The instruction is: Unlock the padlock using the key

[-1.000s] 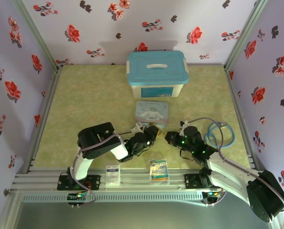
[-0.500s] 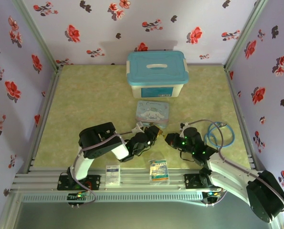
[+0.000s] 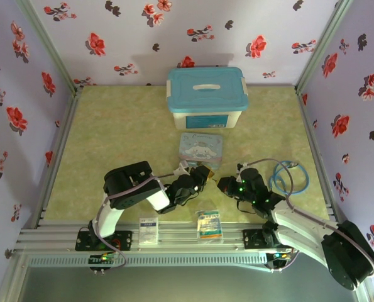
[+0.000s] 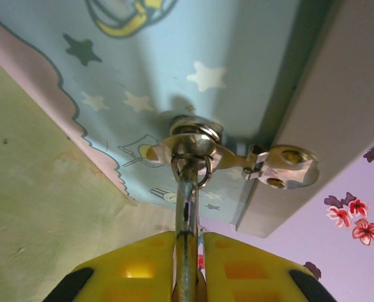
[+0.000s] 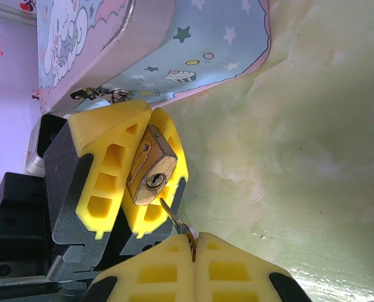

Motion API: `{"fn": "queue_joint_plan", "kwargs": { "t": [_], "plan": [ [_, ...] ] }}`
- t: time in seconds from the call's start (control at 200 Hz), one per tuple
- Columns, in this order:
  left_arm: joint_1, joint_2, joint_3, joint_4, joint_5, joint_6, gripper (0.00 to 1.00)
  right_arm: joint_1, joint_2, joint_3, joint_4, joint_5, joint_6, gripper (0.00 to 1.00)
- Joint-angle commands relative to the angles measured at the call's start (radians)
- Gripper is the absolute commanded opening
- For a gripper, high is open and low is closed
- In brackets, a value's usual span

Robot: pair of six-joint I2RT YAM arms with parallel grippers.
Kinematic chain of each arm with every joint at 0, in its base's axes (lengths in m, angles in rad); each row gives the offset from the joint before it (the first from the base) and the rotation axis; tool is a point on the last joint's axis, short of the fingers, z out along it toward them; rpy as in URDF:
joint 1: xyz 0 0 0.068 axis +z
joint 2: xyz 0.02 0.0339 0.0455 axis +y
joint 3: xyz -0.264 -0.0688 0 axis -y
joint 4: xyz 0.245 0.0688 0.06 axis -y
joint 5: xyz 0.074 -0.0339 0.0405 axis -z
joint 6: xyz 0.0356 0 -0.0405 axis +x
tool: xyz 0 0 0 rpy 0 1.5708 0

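The brass padlock (image 5: pixel 150 170) is clamped between the yellow fingers (image 5: pixel 108 160) of my left gripper (image 3: pixel 203 176), its keyhole facing the right wrist camera. My right gripper (image 5: pixel 193 238) is shut on the bow of the thin silvery key (image 5: pixel 174 217). The key's tip is a little short of the padlock's lower edge just below the keyhole, outside it. In the left wrist view the padlock (image 4: pixel 188 207) stands edge-on between the shut fingers of the left gripper (image 4: pixel 188 238), with a small ring and the tin's metal latch at its far end. In the top view the right gripper (image 3: pixel 224 184) is a small gap away from the left one.
The cartoon tin (image 3: pixel 200 150) lies just behind both grippers, and a blue-lidded bin (image 3: pixel 207 97) stands farther back. Two flat packets (image 3: pixel 149 229) (image 3: pixel 209 224) lie at the near edge. A blue cable loop (image 3: pixel 289 176) sits right of the right arm.
The right gripper has moved down slightly with the key, hardly changing the gap to the left gripper. The left arm has hardly moved.
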Motion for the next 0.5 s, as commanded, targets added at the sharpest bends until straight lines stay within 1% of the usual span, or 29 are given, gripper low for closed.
{"fn": "queue_joint_plan", "kwargs": {
  "t": [0.0, 0.31, 0.495],
  "plan": [
    [0.003, -0.014, 0.010, 0.046, -0.016, -0.003, 0.00, -0.004, -0.009, -0.013, 0.025, 0.012, 0.008, 0.00],
    [0.000, -0.009, 0.012, 0.046, -0.011, -0.001, 0.00, -0.010, -0.037, -0.013, 0.003, 0.019, 0.009, 0.00],
    [0.000, -0.012, 0.006, 0.047, -0.009, -0.008, 0.00, -0.015, -0.017, -0.004, 0.009, 0.024, 0.003, 0.00]
  ]
}}
